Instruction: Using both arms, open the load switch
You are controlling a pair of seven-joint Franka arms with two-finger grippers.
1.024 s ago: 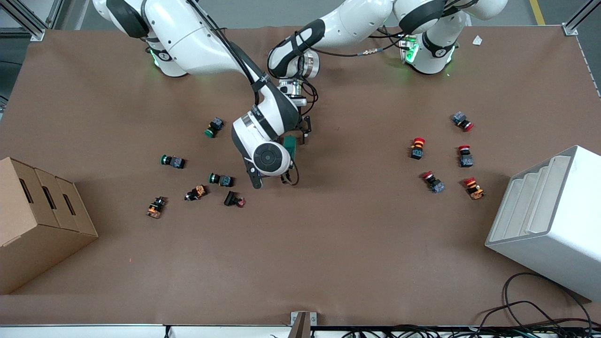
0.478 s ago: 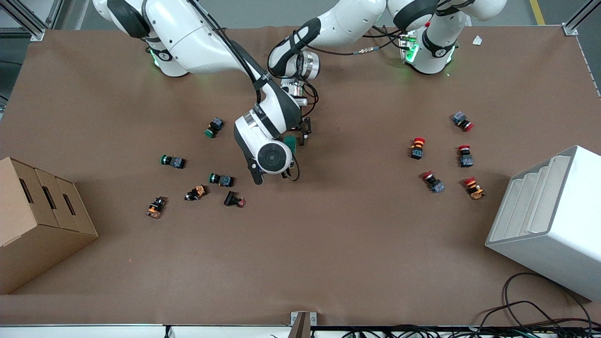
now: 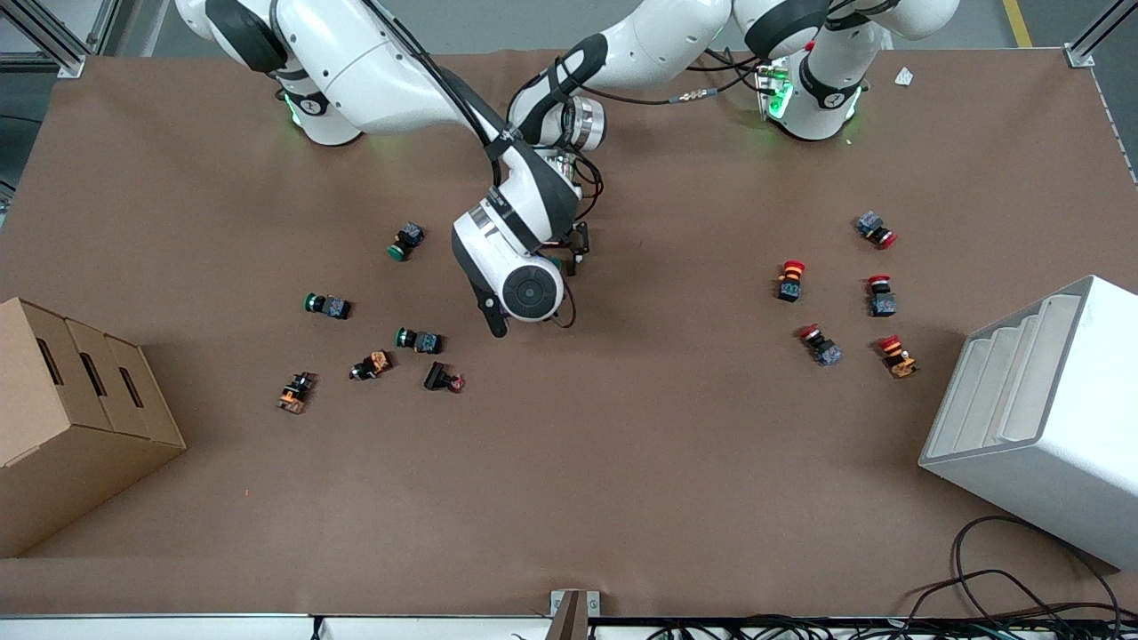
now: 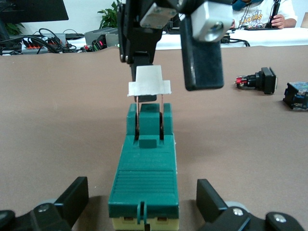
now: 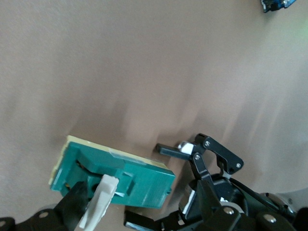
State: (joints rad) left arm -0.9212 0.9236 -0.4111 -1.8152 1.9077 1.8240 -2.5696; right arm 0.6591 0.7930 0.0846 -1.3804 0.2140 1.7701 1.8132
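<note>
The load switch point(image 4: 144, 178), a dark green block with a cream underside, lies on the brown table point(image 3: 622, 427) near its middle. In the front view only a green sliver of the load switch point(image 3: 556, 263) shows under the right arm's wrist. My left gripper point(image 4: 142, 192) is open, with its fingers point(image 4: 72, 197) standing apart on either side of the block's end. The white lever point(image 4: 149, 85) stands raised at the other end. My right gripper point(image 4: 171, 67) is open around it, and the lever point(image 5: 98, 204) rests against one finger point(image 5: 73, 202).
Green, orange and red push buttons point(image 3: 418, 340) lie scattered toward the right arm's end, nearer the camera. Several red ones point(image 3: 790, 280) lie toward the left arm's end. A cardboard box point(image 3: 71, 418) and a white stepped bin point(image 3: 1040, 418) stand at the table's ends.
The right arm's wrist has shifted toward the left gripper and now covers most of the green block. The left arm has barely moved.
</note>
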